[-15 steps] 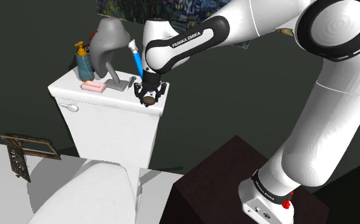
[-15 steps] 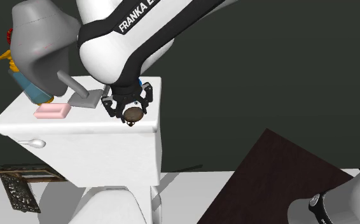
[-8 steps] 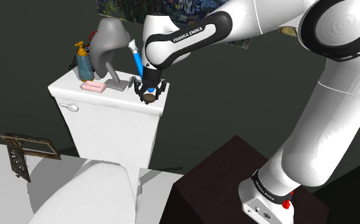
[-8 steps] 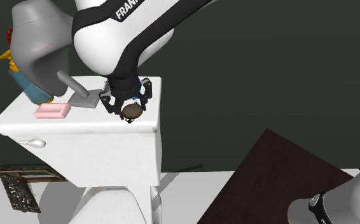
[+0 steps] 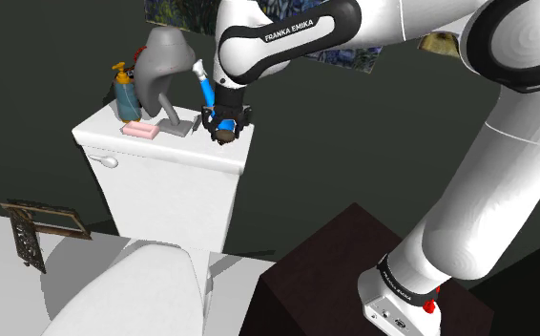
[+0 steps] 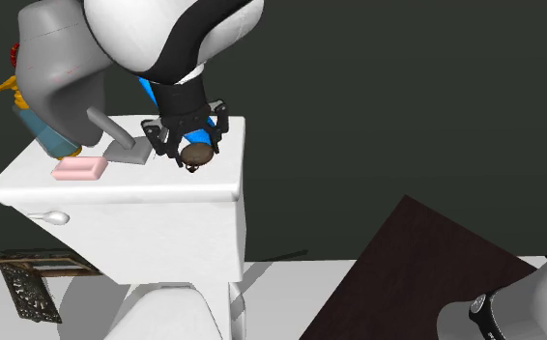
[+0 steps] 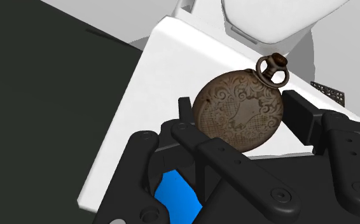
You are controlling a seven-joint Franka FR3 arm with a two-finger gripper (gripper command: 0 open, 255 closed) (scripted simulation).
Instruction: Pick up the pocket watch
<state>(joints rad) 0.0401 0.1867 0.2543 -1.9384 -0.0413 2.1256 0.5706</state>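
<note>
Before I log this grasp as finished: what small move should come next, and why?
Probably a short, straight lift. The gripper is shut on the pocket watch, but the watch seems barely clear of the toilet tank lid.

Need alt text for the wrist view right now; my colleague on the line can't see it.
A brown engraved pocket watch, its ring pointing away from the hand, is clasped in the black gripper. Behind it lies the white toilet tank lid, with a dark wall alongside.
</note>
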